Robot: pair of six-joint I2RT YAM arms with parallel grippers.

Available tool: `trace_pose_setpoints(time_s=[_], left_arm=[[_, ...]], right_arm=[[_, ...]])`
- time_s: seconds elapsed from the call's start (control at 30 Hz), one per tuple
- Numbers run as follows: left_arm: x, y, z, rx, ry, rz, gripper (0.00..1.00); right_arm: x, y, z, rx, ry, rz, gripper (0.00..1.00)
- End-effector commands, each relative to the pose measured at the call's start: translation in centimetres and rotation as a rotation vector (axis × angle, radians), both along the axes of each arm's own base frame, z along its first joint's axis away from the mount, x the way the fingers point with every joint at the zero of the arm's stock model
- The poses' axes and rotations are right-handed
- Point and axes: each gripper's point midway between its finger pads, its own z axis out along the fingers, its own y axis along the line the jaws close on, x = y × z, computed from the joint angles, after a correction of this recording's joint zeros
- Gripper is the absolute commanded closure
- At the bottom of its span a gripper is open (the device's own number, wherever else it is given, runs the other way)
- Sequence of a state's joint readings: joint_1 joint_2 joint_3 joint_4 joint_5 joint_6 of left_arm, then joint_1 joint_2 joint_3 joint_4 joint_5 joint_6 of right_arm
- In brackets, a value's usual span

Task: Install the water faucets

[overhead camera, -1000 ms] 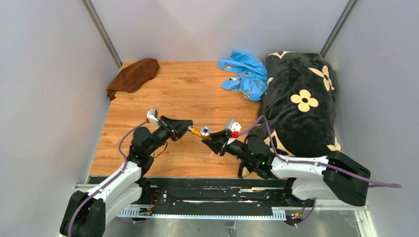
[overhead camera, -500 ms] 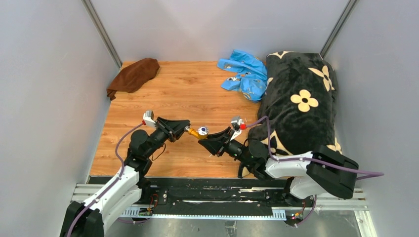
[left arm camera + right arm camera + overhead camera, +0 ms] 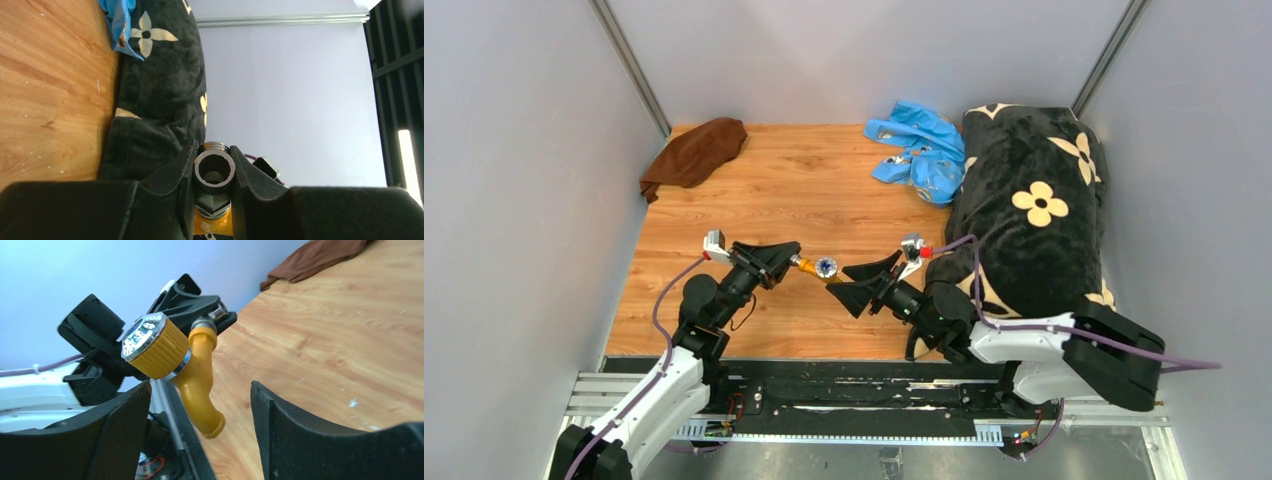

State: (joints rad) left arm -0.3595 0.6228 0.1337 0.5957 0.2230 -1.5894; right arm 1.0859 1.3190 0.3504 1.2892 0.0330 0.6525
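Your left gripper (image 3: 790, 260) is clamped tight on the faucet (image 3: 812, 266), over the near middle of the wooden table (image 3: 804, 190). In the left wrist view its two smooth black fingers (image 3: 175, 175) pinch a threaded silver ring, the hollow round end of a tube. The glossy orange body sits just below it, cut off by the bottom edge of the view.

From the right wrist you see the rest of it: a ribbed brass-orange knob with a faceted silver cap, and a bent spout curving down to a rimmed mouth. Your right gripper (image 3: 838, 279) stands wide open just right of the faucet, its mesh-textured pads (image 3: 295, 440) on either side of the spout. The spout is clear of one pad. The knob overlaps the other pad's edge, and you cannot tell whether they touch. A thin silver bar behind the spout is too hidden to name.

Bare woodgrain lies on the far side of the grippers and to their left. A soft black cushion with cream flowers (image 3: 1034, 200) fills the right side, close by the right arm. A crumpled blue plastic bag (image 3: 919, 150) lies against its far left edge, and a brown cloth (image 3: 696, 150) sits in the far left corner.
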Motion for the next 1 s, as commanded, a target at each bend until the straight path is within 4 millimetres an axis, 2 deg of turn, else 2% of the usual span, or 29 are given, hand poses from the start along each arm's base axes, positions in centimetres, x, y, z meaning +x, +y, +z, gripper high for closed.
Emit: trace_pose_setpoints(time_s=[0.0, 0.23, 0.43, 0.53, 0.67, 0.8, 0.97], left_arm=[[-0.1, 0.1, 2.0, -0.043, -0.039, 0.005, 1.0], [0.2, 0.0, 1.3, -0.016, 0.029, 0.005, 1.0], [0.2, -0.5, 1.1, -0.023, 0.08, -0.028, 1.0], [0.2, -0.6, 0.9, -0.022, 0.096, -0.03, 1.0], [0.2, -0.6, 0.6, -0.016, 0.11, -0.033, 1.0], [0.1, -0.7, 0.5, -0.009, 0.117, -0.038, 1.0], [0.0, -0.6, 0.0, -0.006, 0.13, -0.035, 1.0]], right_arm=[[0.9, -1.2, -0.9, -0.198, -0.152, -0.089, 0.28], [-0.5, 0.3, 1.0, -0.317, -0.386, 0.008, 0.25], [-0.6, 1.7, 0.9, -0.37, -0.481, 0.019, 0.24], [-0.1, 2.3, 1.0, -0.362, -0.49, 0.005, 0.3], [0.3, 3.0, 1.0, -0.347, -0.506, -0.012, 0.48], [0.8, 3.6, 1.3, -0.362, -0.52, -0.032, 0.59], [0.7, 3.8, 1.9, -0.402, -0.559, -0.057, 0.54]])
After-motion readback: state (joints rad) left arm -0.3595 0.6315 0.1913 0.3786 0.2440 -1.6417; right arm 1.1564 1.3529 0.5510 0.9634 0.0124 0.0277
